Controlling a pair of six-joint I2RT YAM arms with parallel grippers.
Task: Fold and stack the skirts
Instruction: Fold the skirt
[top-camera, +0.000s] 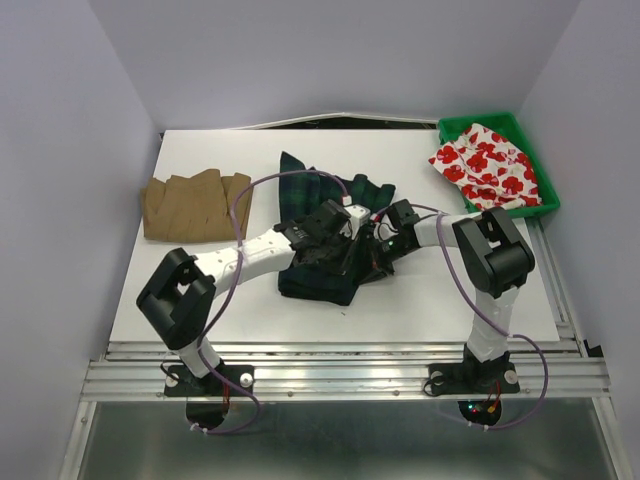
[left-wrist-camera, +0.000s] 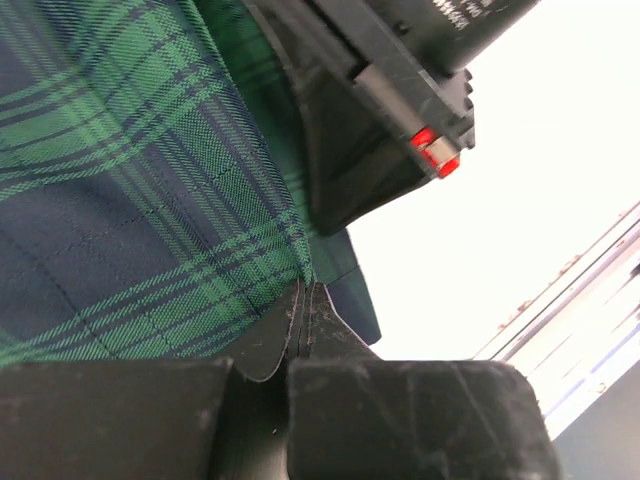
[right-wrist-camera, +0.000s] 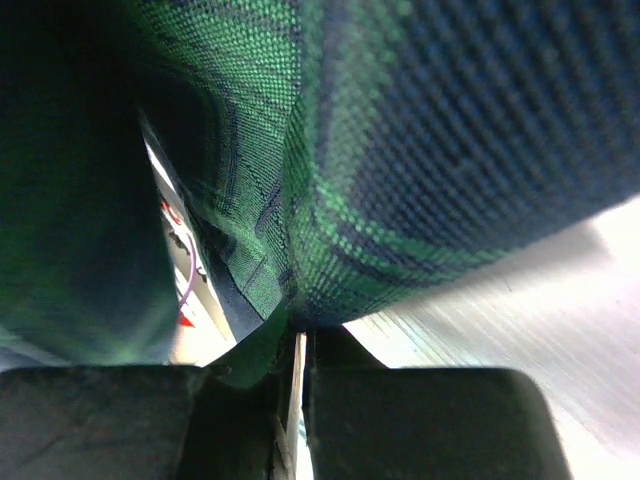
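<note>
The dark green-navy plaid skirt (top-camera: 318, 282) lies bunched in the middle of the table, partly lifted between both arms. My left gripper (top-camera: 337, 222) is shut on its edge; in the left wrist view the jaws (left-wrist-camera: 304, 292) pinch the plaid cloth (left-wrist-camera: 130, 200). My right gripper (top-camera: 386, 238) is shut on another edge; in the right wrist view the fingertips (right-wrist-camera: 300, 335) clamp the plaid cloth (right-wrist-camera: 420, 150). The tan-brown pleated skirt (top-camera: 195, 206) lies flat at the left. The white skirt with red flowers (top-camera: 487, 165) lies in the green bin (top-camera: 456, 126).
The two grippers are close together over the skirt; the right arm's black body with red lights (left-wrist-camera: 385, 110) fills the top of the left wrist view. The white table top (top-camera: 440, 290) ends at a metal rail near the arm bases.
</note>
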